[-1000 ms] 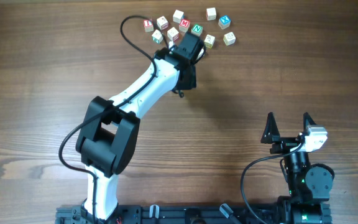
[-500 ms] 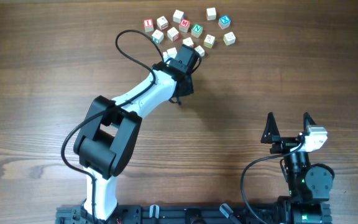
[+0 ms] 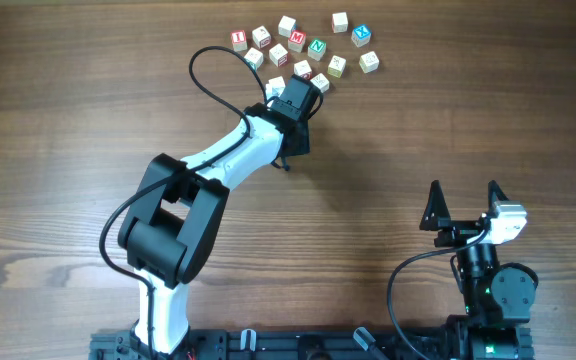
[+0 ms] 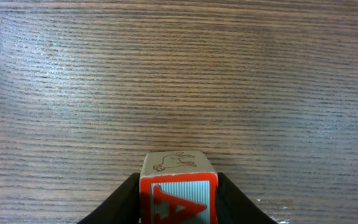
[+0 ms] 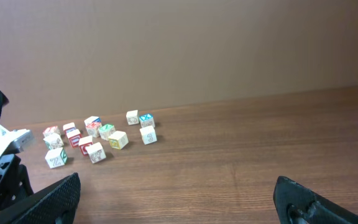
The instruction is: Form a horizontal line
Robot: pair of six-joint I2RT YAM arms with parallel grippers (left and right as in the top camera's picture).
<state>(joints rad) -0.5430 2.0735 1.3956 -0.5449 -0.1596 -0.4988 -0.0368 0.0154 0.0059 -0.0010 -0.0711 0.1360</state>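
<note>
My left gripper [image 3: 290,98] is starting to let go of a pale wooden cube with a red "A" [image 4: 178,194], set down on the bare wood. The cube fills the space between the two black fingers [image 4: 179,186]. A loose cluster of similar letter cubes [image 3: 303,45] lies just beyond the left gripper at the table's far edge; it also shows in the right wrist view [image 5: 95,140]. No straight row of cubes shows in any view. My right gripper [image 3: 463,205] is open and empty at the near right, far from the cubes, its fingers wide apart [image 5: 179,199].
The left arm [image 3: 218,160] stretches diagonally from the near base to the cluster, with a black cable looped beside it. Bare wooden tabletop [image 3: 448,110] lies between the cluster and the right gripper.
My left gripper has moved down a little toward the table, uncovering cubes it was hiding. The right arm has not moved.
</note>
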